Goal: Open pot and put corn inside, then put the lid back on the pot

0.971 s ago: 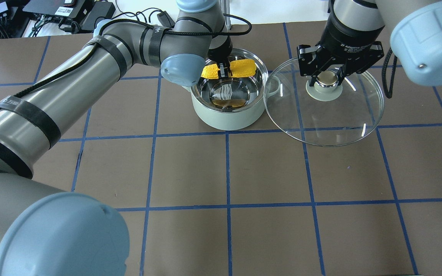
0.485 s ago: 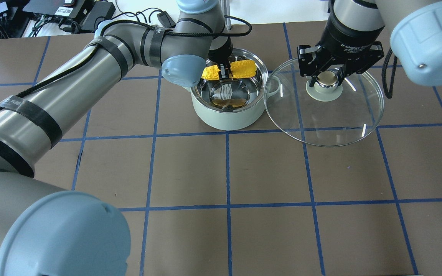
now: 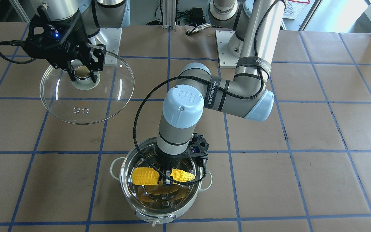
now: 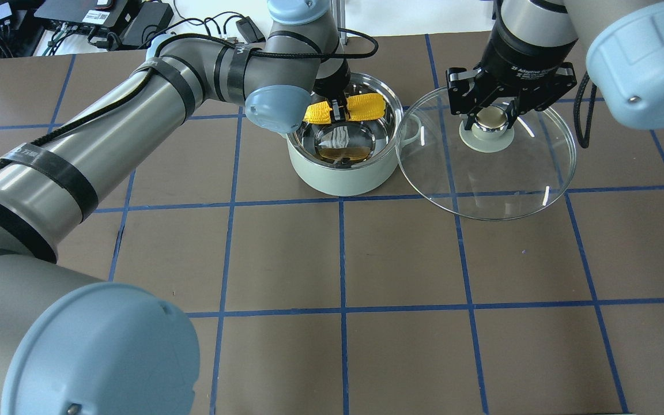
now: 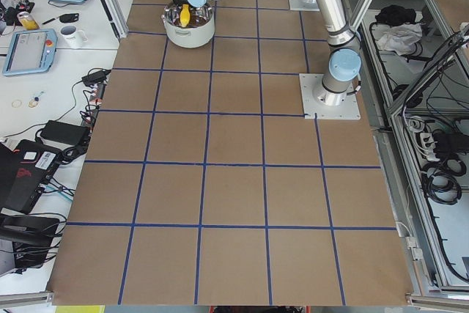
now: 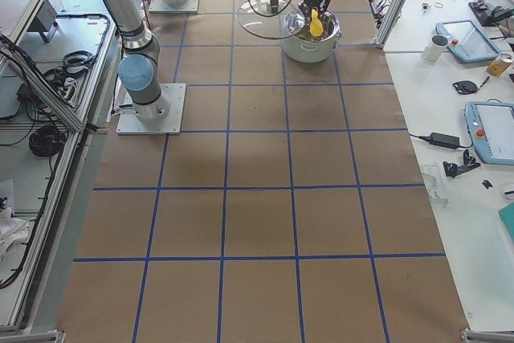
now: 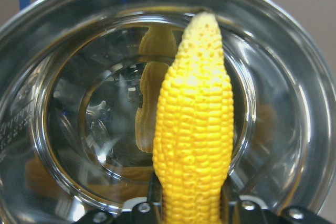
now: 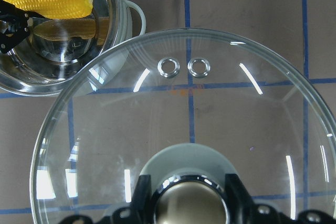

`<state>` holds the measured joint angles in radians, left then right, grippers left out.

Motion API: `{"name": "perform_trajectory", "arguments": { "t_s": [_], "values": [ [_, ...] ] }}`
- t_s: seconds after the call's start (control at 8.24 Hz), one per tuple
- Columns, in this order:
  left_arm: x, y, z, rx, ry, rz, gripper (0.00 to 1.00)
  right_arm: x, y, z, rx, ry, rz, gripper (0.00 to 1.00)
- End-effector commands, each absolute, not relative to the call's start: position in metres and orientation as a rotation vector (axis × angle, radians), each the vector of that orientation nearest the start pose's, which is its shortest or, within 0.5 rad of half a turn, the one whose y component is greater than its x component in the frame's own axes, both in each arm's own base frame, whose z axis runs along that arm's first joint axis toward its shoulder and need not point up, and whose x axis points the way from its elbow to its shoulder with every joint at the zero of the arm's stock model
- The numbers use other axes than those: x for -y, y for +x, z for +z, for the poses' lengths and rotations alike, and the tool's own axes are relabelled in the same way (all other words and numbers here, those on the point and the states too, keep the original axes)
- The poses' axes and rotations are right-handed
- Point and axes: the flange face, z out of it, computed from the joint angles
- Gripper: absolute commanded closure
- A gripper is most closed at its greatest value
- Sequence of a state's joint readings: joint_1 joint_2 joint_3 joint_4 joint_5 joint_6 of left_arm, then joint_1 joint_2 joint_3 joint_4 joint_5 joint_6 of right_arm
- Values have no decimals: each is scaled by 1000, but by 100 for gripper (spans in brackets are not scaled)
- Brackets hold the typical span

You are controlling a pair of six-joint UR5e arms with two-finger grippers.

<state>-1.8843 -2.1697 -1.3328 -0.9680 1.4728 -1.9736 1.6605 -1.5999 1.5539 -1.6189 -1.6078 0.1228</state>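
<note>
With the left claw (image 4: 338,110) pinched narrow across its middle, holds the corn (image 4: 366,105) level inside the rim of the open pot (image 4: 338,178), clear of the steel bottom, toward the edge of the counter (image 4: 401,253) opposite the robot's bases. With the right claw (image 4: 490,122) closed on the knob (image 3: 83,72), holds the lid (image 4: 499,184) raised just beside the pot on the robot's right, glass rim overlapping the pot's side handle (image 4: 411,131) in the overhead view.

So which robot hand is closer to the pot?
The left. The left gripper is right over the open pot, shut on the corn. The right gripper is off beside the pot, holding the lid.
</note>
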Motion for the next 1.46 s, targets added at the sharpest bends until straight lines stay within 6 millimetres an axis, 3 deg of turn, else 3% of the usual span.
{"name": "perform_trajectory", "arguments": {
  "t_s": [0.0, 0.12, 0.49, 0.73, 1.21, 1.33],
  "values": [
    [645, -360, 295, -2293, -2495, -13, 28, 475, 176, 516, -3156, 53, -169, 72],
    [645, -360, 296, -2266, -2522, -9, 23, 475, 177, 515, -3158, 49, -165, 72],
    [645, -360, 300, -2273, -2532, -18, 23, 476, 174, 515, -3169, 45, -167, 73],
    [644, -359, 315, -2336, -2502, -38, 25, 476, 175, 516, -3164, 42, -171, 74],
    [626, -345, 375, -2724, -2109, -172, 30, 486, 177, 517, -3150, 72, -178, 75],
    [619, -340, 380, -2840, -1864, -167, 31, 490, 179, 516, -3149, 80, -185, 75]
  ]
}}
